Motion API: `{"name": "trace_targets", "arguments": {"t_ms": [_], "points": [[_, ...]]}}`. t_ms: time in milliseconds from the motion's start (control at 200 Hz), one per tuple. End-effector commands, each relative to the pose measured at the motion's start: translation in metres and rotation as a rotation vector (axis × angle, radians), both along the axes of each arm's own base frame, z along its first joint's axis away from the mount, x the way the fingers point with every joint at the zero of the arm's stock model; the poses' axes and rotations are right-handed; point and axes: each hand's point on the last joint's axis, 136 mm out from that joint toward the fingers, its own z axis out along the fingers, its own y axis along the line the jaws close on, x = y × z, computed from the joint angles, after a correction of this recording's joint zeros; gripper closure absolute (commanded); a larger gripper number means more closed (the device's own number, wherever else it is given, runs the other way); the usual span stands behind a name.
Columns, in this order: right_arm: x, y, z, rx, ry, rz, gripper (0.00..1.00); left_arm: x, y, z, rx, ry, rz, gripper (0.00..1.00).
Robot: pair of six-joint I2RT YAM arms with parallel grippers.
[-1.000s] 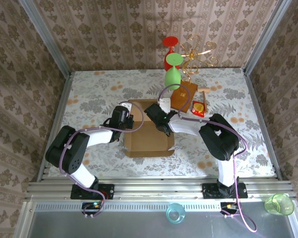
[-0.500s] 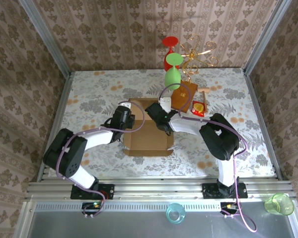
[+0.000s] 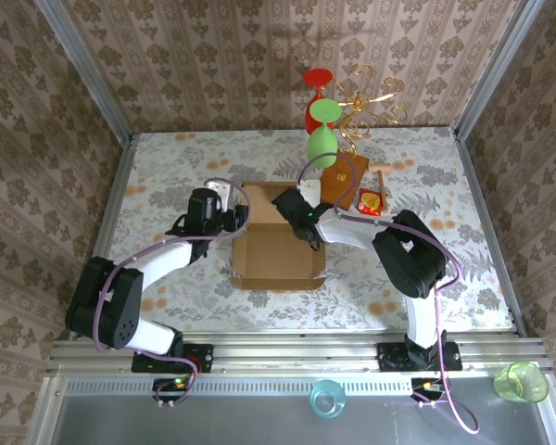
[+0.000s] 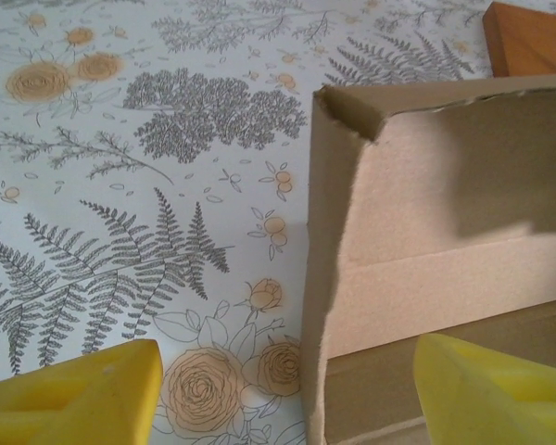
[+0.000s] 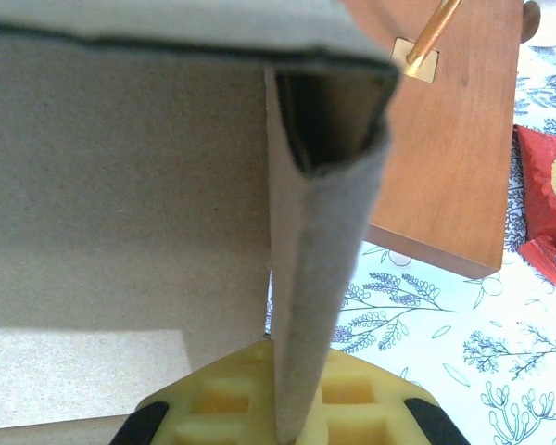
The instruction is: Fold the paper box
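Observation:
The paper box [image 3: 278,255] is a light-brown cardboard tray lying open at mid-table, its side walls raised. My left gripper [image 3: 233,221] hangs open at the box's left wall. In the left wrist view its yellow fingers [image 4: 74,399] stand wide apart on either side of that wall [image 4: 338,232], touching nothing. My right gripper [image 3: 301,225] is at the box's far right corner. In the right wrist view its pads [image 5: 296,408] are shut on the upright right wall [image 5: 315,232], with the box's inner face [image 5: 120,185] to the left.
A reddish wooden block [image 3: 343,181] [image 5: 454,130] holding a gold wire stand [image 3: 371,102] sits just behind the box. Next to it are a red packet [image 3: 371,201] [image 5: 547,204] and green [image 3: 322,144] and red [image 3: 317,93] goblets. Bare floral table [image 3: 167,176] lies to the left.
My left gripper has opened, let go of the box's left wall and risen. The right gripper keeps its hold on the right wall.

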Motion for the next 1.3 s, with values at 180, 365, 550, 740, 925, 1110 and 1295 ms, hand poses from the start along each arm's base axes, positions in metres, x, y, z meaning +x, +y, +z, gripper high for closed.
{"name": "trace_targets", "arguments": {"t_ms": [180,365,550,740,925,1110,1295], "points": [[-0.005,-0.004,-0.019,-0.051,0.083,0.025,1.00,0.021,-0.012,-0.008,0.070,0.007,0.006,0.30],[-0.003,-0.003,-0.020,-0.037,0.113,0.034,1.00,0.026,-0.016,-0.029,0.247,0.014,0.064,0.44],[-0.003,-0.013,-0.022,-0.072,0.157,-0.022,1.00,0.023,-0.006,-0.038,0.365,0.013,0.173,0.93],[-0.011,-0.030,-0.016,-0.122,0.189,-0.142,1.00,0.018,0.009,-0.035,0.403,0.038,0.268,1.00],[-0.019,-0.039,-0.010,-0.141,0.176,-0.215,1.00,0.014,0.008,-0.028,0.384,0.044,0.273,1.00],[-0.025,-0.033,-0.004,-0.131,0.151,-0.217,1.00,0.012,0.005,-0.024,0.370,0.049,0.265,1.00],[-0.025,-0.025,-0.012,-0.061,0.166,-0.174,1.00,0.002,0.001,0.001,0.300,0.039,0.258,0.56]]}}
